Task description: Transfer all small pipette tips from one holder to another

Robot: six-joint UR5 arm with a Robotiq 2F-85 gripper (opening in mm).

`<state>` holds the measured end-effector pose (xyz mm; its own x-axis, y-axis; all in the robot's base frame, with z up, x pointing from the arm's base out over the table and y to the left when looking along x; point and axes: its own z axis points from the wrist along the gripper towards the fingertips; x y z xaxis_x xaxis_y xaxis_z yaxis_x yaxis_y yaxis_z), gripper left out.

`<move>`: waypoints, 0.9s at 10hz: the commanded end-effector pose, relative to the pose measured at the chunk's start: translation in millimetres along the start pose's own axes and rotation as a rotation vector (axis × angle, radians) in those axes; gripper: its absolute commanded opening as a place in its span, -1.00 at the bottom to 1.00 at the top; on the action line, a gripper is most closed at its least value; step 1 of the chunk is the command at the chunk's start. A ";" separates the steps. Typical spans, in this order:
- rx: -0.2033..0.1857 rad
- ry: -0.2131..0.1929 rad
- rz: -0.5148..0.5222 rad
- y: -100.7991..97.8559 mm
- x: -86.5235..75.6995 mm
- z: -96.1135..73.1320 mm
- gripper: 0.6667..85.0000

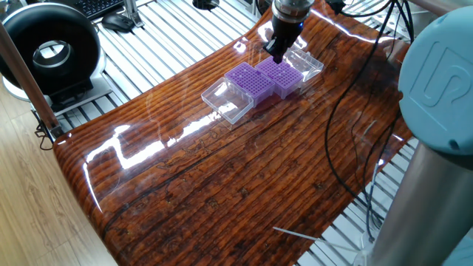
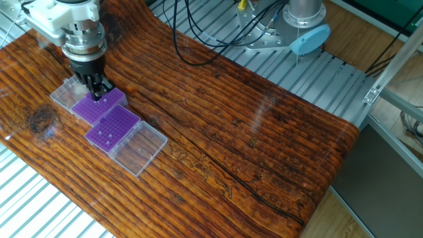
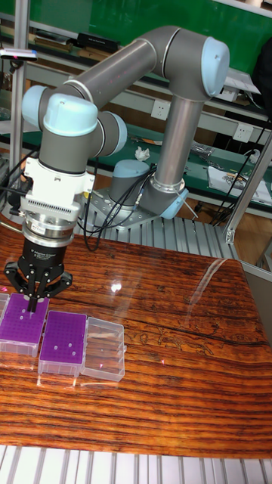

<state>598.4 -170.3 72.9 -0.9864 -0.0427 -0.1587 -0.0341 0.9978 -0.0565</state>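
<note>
Tips [image 2: 103, 135] sit as pale dots in the purple rack [image 2: 113, 127] nearer the open lid [image 2: 139, 149]; a few more show on the far rack [image 2: 98, 104]. Above that far rack hangs the gripper [image 3: 32, 301], fingers drawn close together; whether they pinch a tip I cannot tell. Both racks lie on the table [image 2: 251, 145].
</note>
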 end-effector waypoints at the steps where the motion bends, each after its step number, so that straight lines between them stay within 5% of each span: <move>1: -0.010 -0.007 0.011 1.8 0.5 0.9 -0.99; 9: -0.027 -0.044 0.001 1.0 -5.9 8.7 -0.99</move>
<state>601.9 -170.7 65.4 -0.9813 -0.0513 -0.1856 -0.0436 0.9980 -0.0451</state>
